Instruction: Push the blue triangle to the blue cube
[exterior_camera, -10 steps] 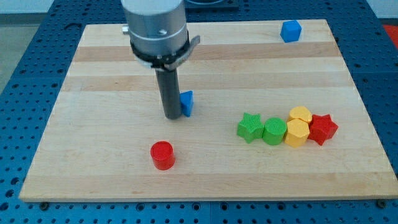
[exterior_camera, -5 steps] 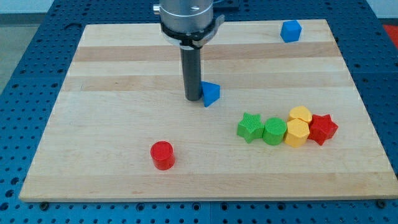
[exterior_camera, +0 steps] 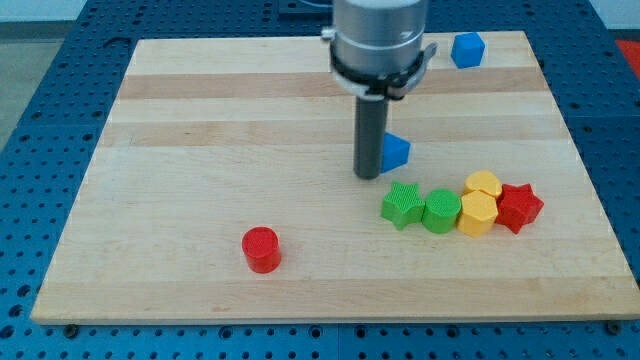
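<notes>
A broad cylindrical arm segment [exterior_camera: 379, 25] in light grey metal is seen entering from the view's top, its surface smooth and faintly glossy. Below it, a darker grey collar [exterior_camera: 380, 68] is fitted, ringed by a black band with small lugs jutting out at either side. From this collar a straight, dark grey rod [exterior_camera: 372, 135] of much narrower width is extended, plain and unmarked, ending in my tip [exterior_camera: 367, 176], which is cut flat.
</notes>
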### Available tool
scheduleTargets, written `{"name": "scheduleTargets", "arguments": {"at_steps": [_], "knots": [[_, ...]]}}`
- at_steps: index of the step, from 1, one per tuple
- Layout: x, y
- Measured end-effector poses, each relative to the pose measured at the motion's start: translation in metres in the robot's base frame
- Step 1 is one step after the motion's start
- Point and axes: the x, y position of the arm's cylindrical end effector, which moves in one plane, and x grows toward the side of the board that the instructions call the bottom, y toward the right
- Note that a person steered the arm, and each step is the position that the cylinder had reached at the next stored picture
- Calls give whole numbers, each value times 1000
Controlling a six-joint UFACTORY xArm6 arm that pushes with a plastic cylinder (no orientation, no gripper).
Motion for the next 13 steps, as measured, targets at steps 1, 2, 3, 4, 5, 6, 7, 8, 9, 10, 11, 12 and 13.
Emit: {"name": "scheduleTargets", "arguments": {"at_steps": [1,2,3,4,5,6,7,8,9,10,11,12,13], "knots": [[-43,28],[-72,46],[-61,20],[-31,-11],[-12,-8],[-7,24],[-26,59],[-54,74],[-84,77],[-100,83],[-96,83],[-92,95],[-93,120]]}}
